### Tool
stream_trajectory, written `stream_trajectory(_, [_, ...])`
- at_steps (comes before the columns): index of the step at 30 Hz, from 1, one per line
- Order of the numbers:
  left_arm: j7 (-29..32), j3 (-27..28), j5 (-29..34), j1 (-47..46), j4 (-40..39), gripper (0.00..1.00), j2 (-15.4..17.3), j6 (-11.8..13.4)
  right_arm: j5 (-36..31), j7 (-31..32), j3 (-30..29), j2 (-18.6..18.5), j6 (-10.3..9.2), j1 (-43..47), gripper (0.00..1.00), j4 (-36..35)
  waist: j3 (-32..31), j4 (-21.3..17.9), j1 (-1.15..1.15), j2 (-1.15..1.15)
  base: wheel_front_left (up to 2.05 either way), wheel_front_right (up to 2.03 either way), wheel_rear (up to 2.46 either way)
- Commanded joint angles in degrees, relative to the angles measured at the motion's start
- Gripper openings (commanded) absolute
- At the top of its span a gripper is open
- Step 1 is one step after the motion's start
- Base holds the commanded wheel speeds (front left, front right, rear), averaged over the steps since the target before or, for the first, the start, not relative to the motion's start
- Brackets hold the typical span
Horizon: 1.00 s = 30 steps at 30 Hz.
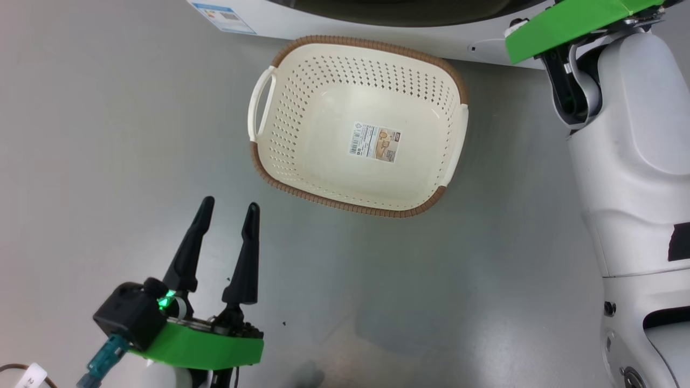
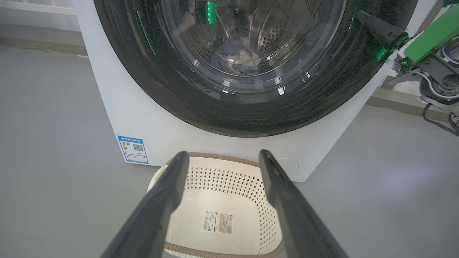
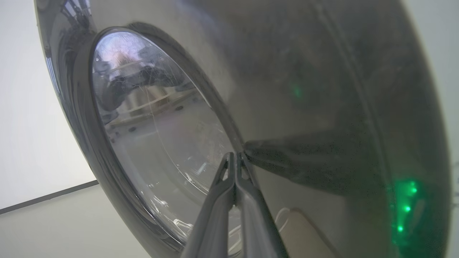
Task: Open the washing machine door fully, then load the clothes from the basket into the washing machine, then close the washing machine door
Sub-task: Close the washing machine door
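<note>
washing machine door (image 2: 229, 111) — top cropped, clothes (image 2: 235, 59) dim behind glass, basket (image 2: 222, 177) partly hidden

The label (image 1: 375, 141) in the basket (image 1: 302, 108) and sticker (image 2: 133, 149) on the washing machine (image 2: 118, 107) are illegible.

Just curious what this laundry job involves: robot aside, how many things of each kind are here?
Big white boxy front-loading washing machine: 1
Round glossy black door with glass window: 1
Cream-white perforated plastic basket, brown rim: 1
Heap of bluish and cream clothes behind the glass: 1
Printed labels (blue sticker on machine, label on basket floor): 2
Total: 6
</note>
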Motion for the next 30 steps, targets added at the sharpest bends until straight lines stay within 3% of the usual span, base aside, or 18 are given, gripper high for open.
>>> stream_trajectory(1, [-0.5, 1.7, -0.4, -0.5, -1.0, 1.0, 1.1, -0.1, -0.3, -0.3, -0.6, 1.2, -0.44, -2.0, 0.0, -1.3, 0.4, -0.1, 0.0, 0.0, 0.0, 0.0, 0.0])
stream_trajectory(14, [-0.5, 2.6, -0.6, -0.9, -0.6, 1.0, 1.1, -0.2, -0.1, -0.3, 0.6, 1.5, -0.44, -1.9, 0.0, -1.0, -0.1, -1.3, 0.0, 0.0, 0.0, 0.0, 0.0])
stream_trajectory(30, [-0.5, 6.5, 0.1, 0.7, -0.2, 1.0, 1.1, -0.2, 6.1, -0.3, 8.7, 1.5, -0.44, 15.6, 0.0, -4.1, -6.7, -4.9, 0.0, 0.0, 0.0, 0.0, 0.0])
